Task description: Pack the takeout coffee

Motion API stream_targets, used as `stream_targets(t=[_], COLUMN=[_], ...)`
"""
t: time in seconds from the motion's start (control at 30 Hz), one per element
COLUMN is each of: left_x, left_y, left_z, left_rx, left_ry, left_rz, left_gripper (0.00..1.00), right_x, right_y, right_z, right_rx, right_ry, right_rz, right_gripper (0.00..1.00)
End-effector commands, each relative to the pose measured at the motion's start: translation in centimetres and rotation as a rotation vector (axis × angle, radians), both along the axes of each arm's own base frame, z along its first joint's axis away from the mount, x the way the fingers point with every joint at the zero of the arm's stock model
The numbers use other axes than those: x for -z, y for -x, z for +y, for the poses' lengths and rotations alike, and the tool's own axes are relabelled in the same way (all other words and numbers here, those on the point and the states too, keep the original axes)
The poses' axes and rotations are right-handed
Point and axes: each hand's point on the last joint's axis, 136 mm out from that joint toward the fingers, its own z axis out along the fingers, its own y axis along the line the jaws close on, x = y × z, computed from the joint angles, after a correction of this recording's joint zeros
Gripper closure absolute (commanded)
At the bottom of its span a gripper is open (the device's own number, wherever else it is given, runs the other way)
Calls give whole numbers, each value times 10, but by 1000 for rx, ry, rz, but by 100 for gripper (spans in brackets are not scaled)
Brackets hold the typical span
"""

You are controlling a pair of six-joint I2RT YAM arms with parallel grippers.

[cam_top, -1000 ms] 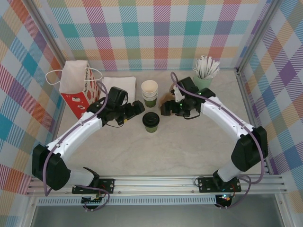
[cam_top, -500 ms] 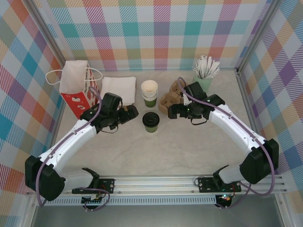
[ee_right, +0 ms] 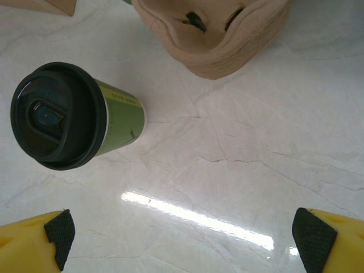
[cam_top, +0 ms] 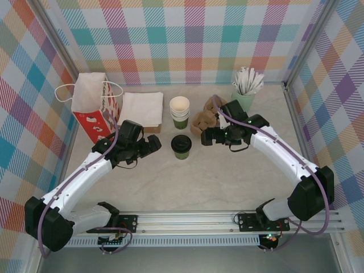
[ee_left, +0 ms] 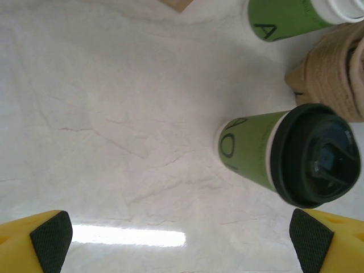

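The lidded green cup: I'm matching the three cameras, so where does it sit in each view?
Top external: lidded green cup at picture centre.
Left wrist: cup right of centre, lid rightward.
Right wrist: cup at left, lid leftward.
Shared landmark: brown pulp cup carrier beside it.

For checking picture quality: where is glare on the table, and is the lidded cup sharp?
Left wrist view: a bright glare streak on the table near the bottom edge; the lidded cup looks slightly soft. Right wrist view: a similar streak, the cup sharper. Top external view: even light, no strong glare.
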Motion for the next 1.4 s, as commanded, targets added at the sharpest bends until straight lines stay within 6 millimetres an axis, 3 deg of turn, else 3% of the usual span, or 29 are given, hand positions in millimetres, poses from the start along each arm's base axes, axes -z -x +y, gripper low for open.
stream_targets(t=[0.0, 0.6, 1.37], left_x=[3, 6, 11], left_y=[8, 13, 13], left_z=[13, 20, 21], left_rx=[-34, -60, -56], left_ry=[-20, -33, -50], left_rz=[12, 6, 17], left_gripper=[0, 0, 0], right_x=[1, 19, 45], right_y=[4, 11, -5], right_z=[17, 105, 132], right_rx=[-79, -400, -472], right_ry=[-33, 219, 311], right_rz=[5, 59, 94], right_gripper=[0, 0, 0])
